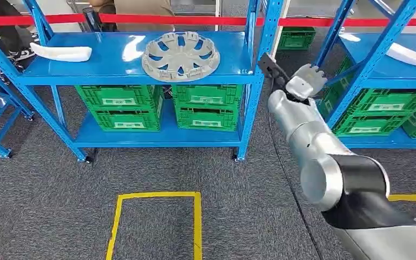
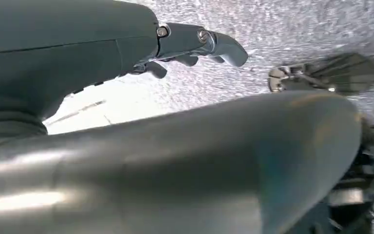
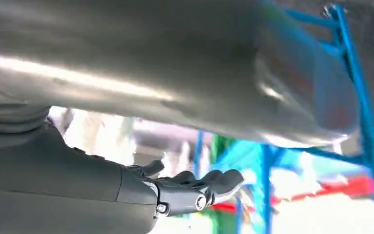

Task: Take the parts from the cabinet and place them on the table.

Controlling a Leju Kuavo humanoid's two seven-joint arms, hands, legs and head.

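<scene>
A grey wheel cover (image 1: 180, 55) lies flat on the top board of the blue cabinet (image 1: 141, 73). A long white part (image 1: 60, 52) rests at that board's left end. Another white part (image 1: 414, 56) lies on the neighbouring rack to the right. My right hand (image 1: 305, 81) is raised in front of the cabinet's right post, to the right of the wheel cover and apart from it. In the right wrist view its fingers (image 3: 209, 183) are stretched out and hold nothing. My left hand (image 2: 195, 46) hangs over the grey floor, fingers loosely apart and empty.
Green crates (image 1: 122, 105) fill the cabinet's lower shelf and the right rack (image 1: 382, 111). A yellow taped rectangle (image 1: 157, 216) marks the carpet in front. A red barrier tape (image 1: 141, 19) runs behind the racks, with people standing beyond it.
</scene>
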